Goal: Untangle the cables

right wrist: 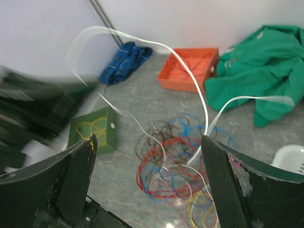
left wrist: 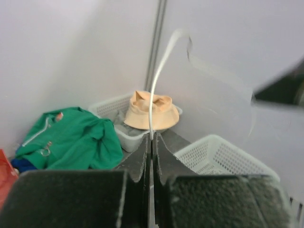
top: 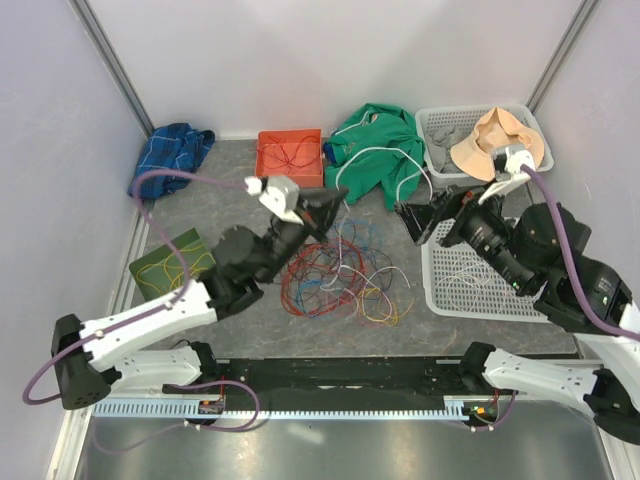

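Untangling is barely begun: one white cable [left wrist: 151, 109] is pinched in the left gripper [left wrist: 152, 141]; cables [top: 335, 282] lie tangled below the spread fingers of the right gripper [right wrist: 148, 140].

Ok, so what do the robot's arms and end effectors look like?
The left arm and right arm each have white lower links, black upper joints and a purple hose. The left end effector has black, rough-textured fingers; the right end effector has dark ones with scuffed yellow and red flecks.
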`<state>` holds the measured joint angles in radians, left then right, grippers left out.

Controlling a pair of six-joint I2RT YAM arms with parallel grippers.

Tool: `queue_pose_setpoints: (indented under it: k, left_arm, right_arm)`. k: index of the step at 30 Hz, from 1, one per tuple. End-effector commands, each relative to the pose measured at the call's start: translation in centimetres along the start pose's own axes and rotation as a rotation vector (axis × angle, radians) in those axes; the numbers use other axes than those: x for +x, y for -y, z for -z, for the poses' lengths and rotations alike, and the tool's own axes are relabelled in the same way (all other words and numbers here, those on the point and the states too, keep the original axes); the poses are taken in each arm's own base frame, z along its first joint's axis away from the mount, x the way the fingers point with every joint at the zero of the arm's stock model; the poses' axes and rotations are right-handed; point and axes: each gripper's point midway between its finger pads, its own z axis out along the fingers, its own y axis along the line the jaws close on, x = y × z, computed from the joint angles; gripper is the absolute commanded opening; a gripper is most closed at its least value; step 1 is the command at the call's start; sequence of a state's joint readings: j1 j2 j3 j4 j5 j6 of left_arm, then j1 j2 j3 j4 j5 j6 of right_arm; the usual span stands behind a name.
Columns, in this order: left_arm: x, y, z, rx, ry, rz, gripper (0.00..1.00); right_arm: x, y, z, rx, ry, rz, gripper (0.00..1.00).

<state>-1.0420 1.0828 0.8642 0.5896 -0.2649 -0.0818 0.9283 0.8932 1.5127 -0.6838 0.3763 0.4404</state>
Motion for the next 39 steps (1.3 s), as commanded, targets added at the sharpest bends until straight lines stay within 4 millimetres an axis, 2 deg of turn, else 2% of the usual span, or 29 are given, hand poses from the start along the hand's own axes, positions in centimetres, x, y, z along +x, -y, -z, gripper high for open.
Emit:
queue_pose_setpoints:
  k: [1,2,4,5,6,7,8,10,11,15,17,18,22,26,29,30,33,35,37,38,39]
  left_arm:
    - [-4.4,-1.5,-0.7,-0.117,-0.111,-0.028,0.02]
    - [-7.2,-0.5,-1.3,-0.080,-0.077,-0.013,0.02]
    - [-7.1,0.2,-1.8,-0.052,-0.138,-0.023,0.02]
    - [-9.3,1.1,-2.1,-0.017,-0.117,-0.006,0.02]
    - [-9.2,1.4,-2.0,-0.006,-0.150,-0.009,0.02]
    - [-10.5,1.9,-2.5,0.008,-0.139,0.000,0.02]
    - [-11.0,2.3,-2.6,0.024,-0.142,0.011,0.02]
    - [-12.5,2.8,-2.7,0.040,-0.143,0.027,0.02]
    - [-12.4,3.3,-2.9,0.061,-0.154,0.034,0.02]
    - [-13.1,3.9,-2.9,0.084,-0.170,0.052,0.02]
    - [-13.3,4.2,-2.9,0.094,-0.171,0.061,0.02]
    - [-13.2,4.2,-3.0,0.097,-0.173,0.061,0.02]
    - [-13.5,4.3,-2.9,0.102,-0.171,0.065,0.02]
    - [-13.9,4.2,-2.9,0.099,-0.161,0.061,0.02]
    - [-14.5,4.4,-2.8,0.107,-0.149,0.058,0.02]
    - [-14.4,4.3,-2.7,0.107,-0.151,0.055,0.02]
    - [-14.7,4.0,-2.6,0.092,-0.143,0.046,0.02]
    - [-14.9,3.5,-2.5,0.069,-0.137,0.036,0.02]
    - [-15.3,3.3,-2.4,0.060,-0.125,0.030,0.02]
    - [-15.4,3.1,-2.4,0.050,-0.120,0.022,0.02]
    - [-15.7,2.9,-2.3,0.043,-0.113,0.018,0.02]
  right_arm:
    - [2.1,1.7,0.0,0.015,0.045,0.004,0.98]
    - [4.3,1.7,-0.5,-0.010,0.005,0.018,0.98]
    - [4.2,0.9,-0.4,-0.077,0.049,0.011,0.97]
    - [5.8,1.0,-0.8,-0.097,0.025,0.024,0.96]
    - [5.4,-0.1,-0.9,-0.156,0.054,0.019,0.95]
    - [5.5,-0.4,-0.8,-0.183,0.066,0.027,0.94]
    - [6.4,-0.4,-1.2,-0.194,0.057,0.034,0.93]
    - [5.9,-1.2,-1.6,-0.236,0.103,0.030,0.93]
    - [6.5,-1.2,-1.9,-0.240,0.097,0.032,0.93]
    - [5.9,-2.6,-3.0,-0.297,0.144,0.033,0.93]
    - [6.6,-3.2,-3.9,-0.312,0.125,0.047,0.93]
    - [6.0,-3.6,-4.2,-0.323,0.151,0.041,0.93]
    - [7.0,-3.4,-6.5,-0.283,0.130,0.064,0.91]
    - [8.3,-3.1,-8.1,-0.245,0.082,0.087,0.83]
    - [9.9,-2.5,-9.0,-0.216,0.038,0.102,0.70]
    - [10.2,-2.3,-9.2,-0.203,0.034,0.099,0.53]
    - [10.4,-2.0,-9.3,-0.186,0.026,0.086,0.21]
    - [10.1,-2.0,-8.9,-0.180,0.016,0.087,0.20]
    - [9.8,-1.6,-8.6,-0.164,0.016,0.090,0.09]
    - [10.1,-1.2,-8.4,-0.148,0.002,0.095,0.00]
    - [9.9,-1.1,-8.1,-0.141,0.008,0.093,0.00]
